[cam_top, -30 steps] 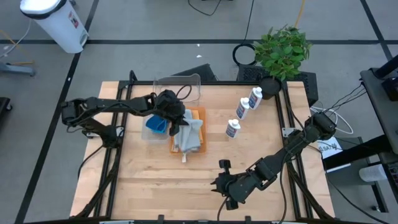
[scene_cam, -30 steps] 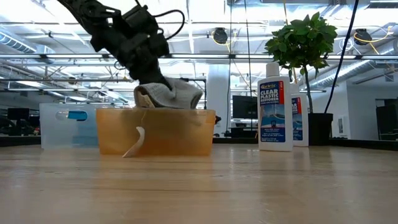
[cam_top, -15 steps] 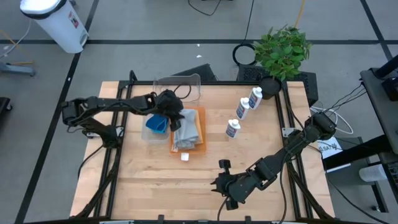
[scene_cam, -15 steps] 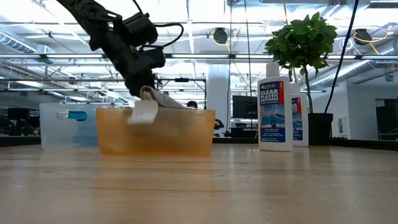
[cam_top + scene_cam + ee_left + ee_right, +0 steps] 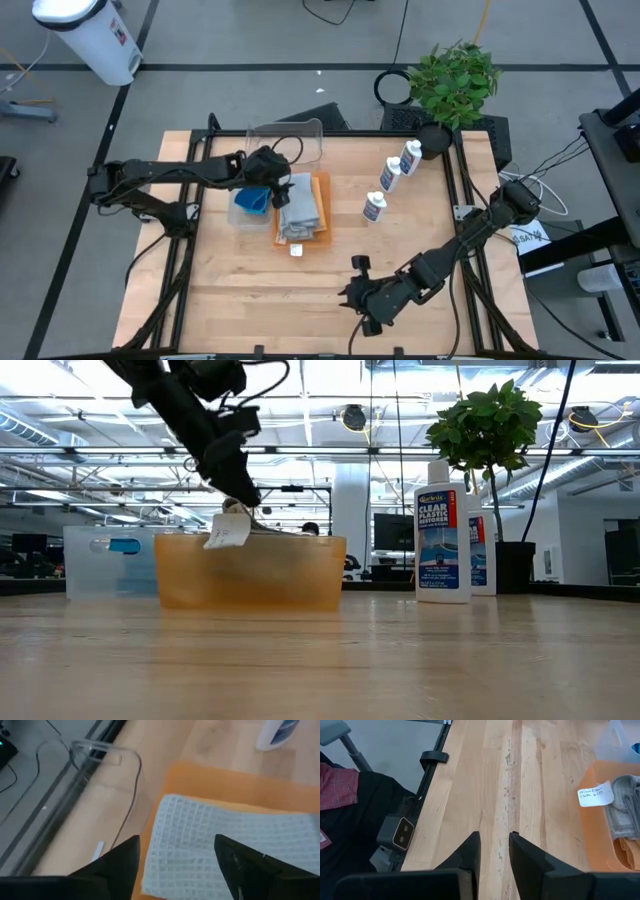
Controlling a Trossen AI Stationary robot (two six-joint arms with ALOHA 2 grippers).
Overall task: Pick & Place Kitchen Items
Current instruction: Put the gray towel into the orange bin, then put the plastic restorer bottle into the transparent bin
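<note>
Wooden slat table (image 5: 240, 290) on a dark frame, grey floor around it; a white bin (image 5: 90, 35) stands at the upper left of the high view. The low view looks level across the boards into a hall with ceiling trusses and lamps.

High view, left to right: left gripper (image 5: 280, 187) above the near-left edge of the grey cloth (image 5: 300, 205), which lies flat on the orange cloth (image 5: 318, 212). A blue sponge (image 5: 252, 200) sits just left of them, in a clear plastic bin. A clear tub (image 5: 288, 140) stands behind. Three white bottles (image 5: 388, 180) run diagonally right of centre; a potted plant (image 5: 455, 80) sits at the upper right. The right gripper (image 5: 360, 300) rests low, centre-right, well apart from everything.

The left wrist view shows what the overhead one hides: the fingers (image 5: 117, 865) spread, nothing between them, the grey waffle weave just below. The right wrist view shows its jaws close together with a narrow gap, holding nothing, and a white tag (image 5: 596, 794) on the rim of the orange bin.

In the low view the orange bin's wall blocks the grey cloth; only the tag shows.
</note>
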